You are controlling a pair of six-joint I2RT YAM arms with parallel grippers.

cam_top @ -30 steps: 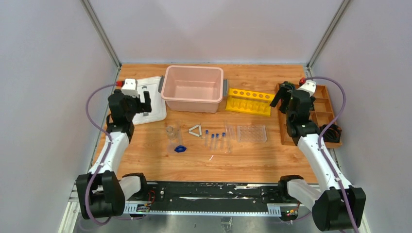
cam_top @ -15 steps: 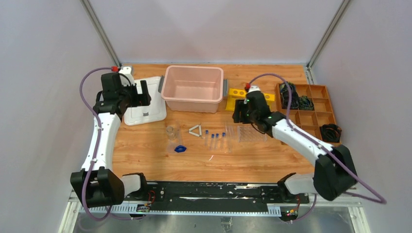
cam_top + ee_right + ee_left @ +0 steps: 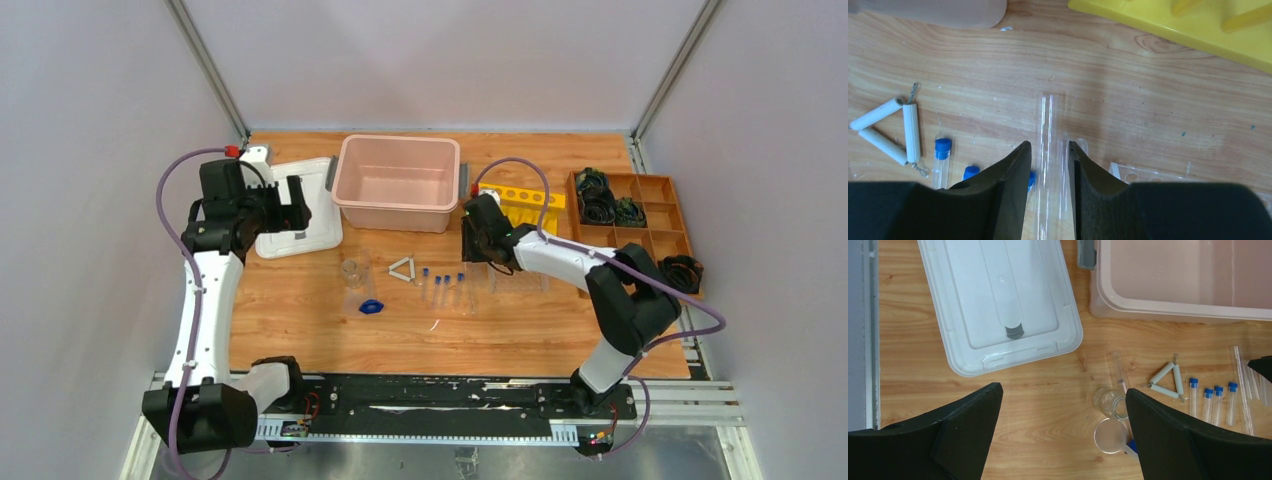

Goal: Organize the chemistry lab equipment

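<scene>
My right gripper is low over the table's middle. Its jaws are narrowed but open, astride a long clear tube lying on the wood, with a thin gap on the left side. Left of it lie several blue-capped tubes and the white triangle frame. The clear tube rack sits just to the right. My left gripper hangs wide open and empty, high above the white lid. The small blue piece lies beside two clear beakers.
A pink bin stands at the back centre, with its white lid flat to the left. A yellow tube rack is behind the right gripper. A wooden compartment tray lines the right edge.
The right arm swung from the wooden tray to the table's middle and came down over the clear tube, its jaws narrowing. The left arm rose and drew back slightly, still open.
</scene>
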